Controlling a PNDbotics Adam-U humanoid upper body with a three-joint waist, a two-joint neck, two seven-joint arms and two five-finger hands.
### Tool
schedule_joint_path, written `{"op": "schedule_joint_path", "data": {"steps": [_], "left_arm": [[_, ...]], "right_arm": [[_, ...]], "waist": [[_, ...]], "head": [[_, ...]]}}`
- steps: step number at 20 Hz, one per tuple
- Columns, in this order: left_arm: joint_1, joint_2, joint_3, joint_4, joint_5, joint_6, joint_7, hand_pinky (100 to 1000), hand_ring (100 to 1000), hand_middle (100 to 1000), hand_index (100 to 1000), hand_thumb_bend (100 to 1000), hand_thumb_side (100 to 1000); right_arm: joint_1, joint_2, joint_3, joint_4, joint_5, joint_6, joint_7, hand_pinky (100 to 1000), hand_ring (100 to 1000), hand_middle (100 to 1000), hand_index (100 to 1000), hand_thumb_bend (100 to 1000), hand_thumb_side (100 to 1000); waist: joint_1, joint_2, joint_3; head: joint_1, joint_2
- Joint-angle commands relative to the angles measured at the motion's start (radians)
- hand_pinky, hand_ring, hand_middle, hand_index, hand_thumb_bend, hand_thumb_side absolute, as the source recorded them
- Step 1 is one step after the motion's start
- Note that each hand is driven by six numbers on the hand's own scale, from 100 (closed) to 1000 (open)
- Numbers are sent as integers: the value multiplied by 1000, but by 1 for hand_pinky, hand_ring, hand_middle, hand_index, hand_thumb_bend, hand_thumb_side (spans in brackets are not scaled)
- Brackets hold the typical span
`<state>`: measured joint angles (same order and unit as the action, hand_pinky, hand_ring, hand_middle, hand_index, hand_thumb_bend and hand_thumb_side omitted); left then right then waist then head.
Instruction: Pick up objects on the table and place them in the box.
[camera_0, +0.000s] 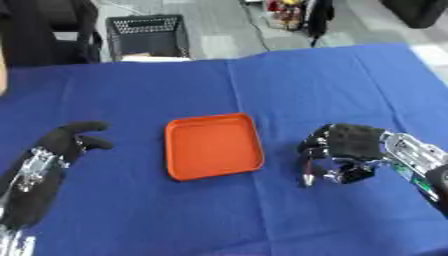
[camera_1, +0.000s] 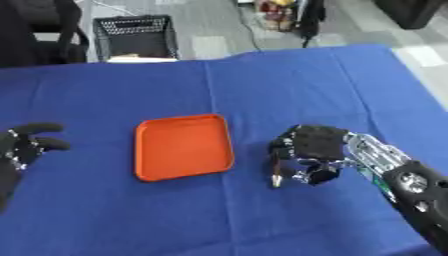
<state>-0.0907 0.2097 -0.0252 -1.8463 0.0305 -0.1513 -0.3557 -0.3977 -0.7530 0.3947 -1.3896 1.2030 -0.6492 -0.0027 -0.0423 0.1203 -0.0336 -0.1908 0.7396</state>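
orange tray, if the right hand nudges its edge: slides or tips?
Probably slides: the orange tray looks shallow and lies flat on the blue cloth, so tipping seems unlikely. It appears rigid and likely light. The cloth may bunch and drag. The right hand is beside it, apart.

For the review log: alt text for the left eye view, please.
An orange tray lies with nothing in it on a blue tablecloth. The robot's right hand rests beside it with fingers curled downward; the left hand rests open at the left.
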Motion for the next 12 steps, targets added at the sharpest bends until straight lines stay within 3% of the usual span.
{"op": "schedule_joint_path", "data": {"steps": [1,12], "left_arm": [[-11,11,0,-14,-1,0,-4,817,698,787,847,253,1000],[-13,12,-2,-13,-2,0,-6,818,699,788,847,254,1000]], "right_arm": [[-13,-24,-1,-1,7,-13,6,548,701,758,763,135,247],[-25,-34,16,4,24,-35,15,551,707,761,760,141,231]], "waist": [[-1,-12,-1],[-4,-11,3]], "head": [[-8,-9],[-8,-9]]}}
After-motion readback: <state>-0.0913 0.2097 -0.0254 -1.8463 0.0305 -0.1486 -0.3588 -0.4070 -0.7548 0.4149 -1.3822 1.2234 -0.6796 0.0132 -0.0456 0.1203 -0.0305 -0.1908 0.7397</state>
